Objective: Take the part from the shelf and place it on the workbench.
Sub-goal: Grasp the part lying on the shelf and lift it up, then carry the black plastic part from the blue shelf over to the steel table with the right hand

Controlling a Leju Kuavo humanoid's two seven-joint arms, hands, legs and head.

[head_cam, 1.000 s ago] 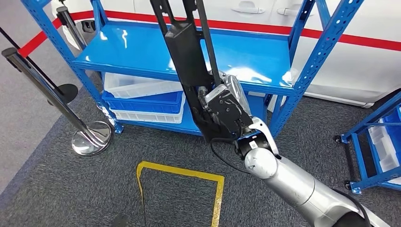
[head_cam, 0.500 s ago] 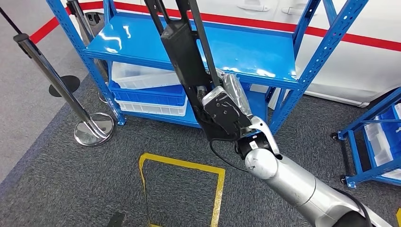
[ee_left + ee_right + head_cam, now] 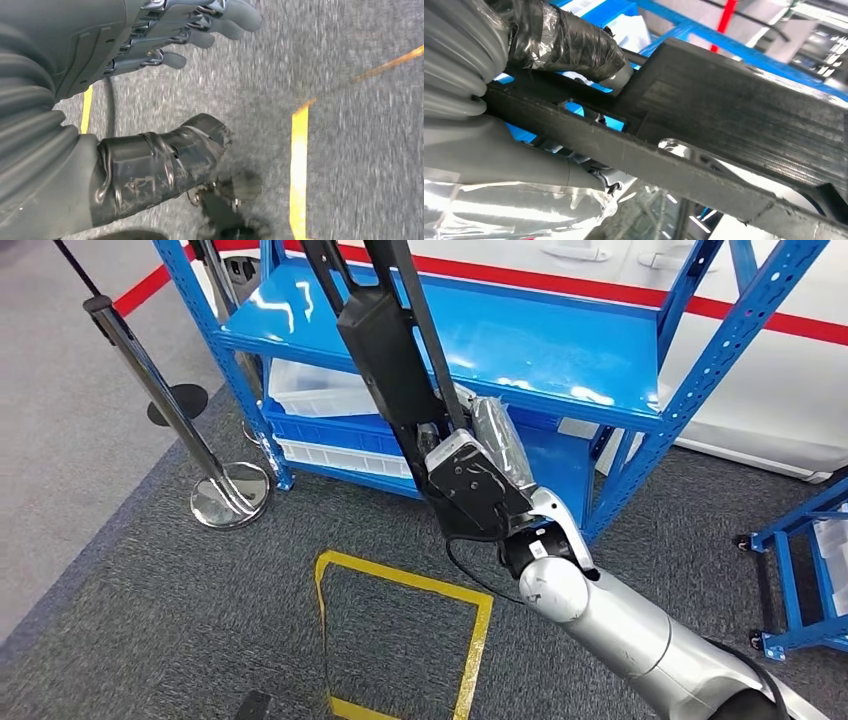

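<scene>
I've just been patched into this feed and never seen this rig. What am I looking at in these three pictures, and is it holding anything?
It is a humanoid robot with two silver arms and many-fingered hands. The head view looks down from its body: the right hand grips a long black part, raised in front of a blue shelf that holds white and blue trays. On the grey carpet lies a yellow taped square; a chrome post stands to the left. The right wrist view shows that part close up. The left wrist view shows the left hand hanging over the carpet, holding nothing.
</scene>
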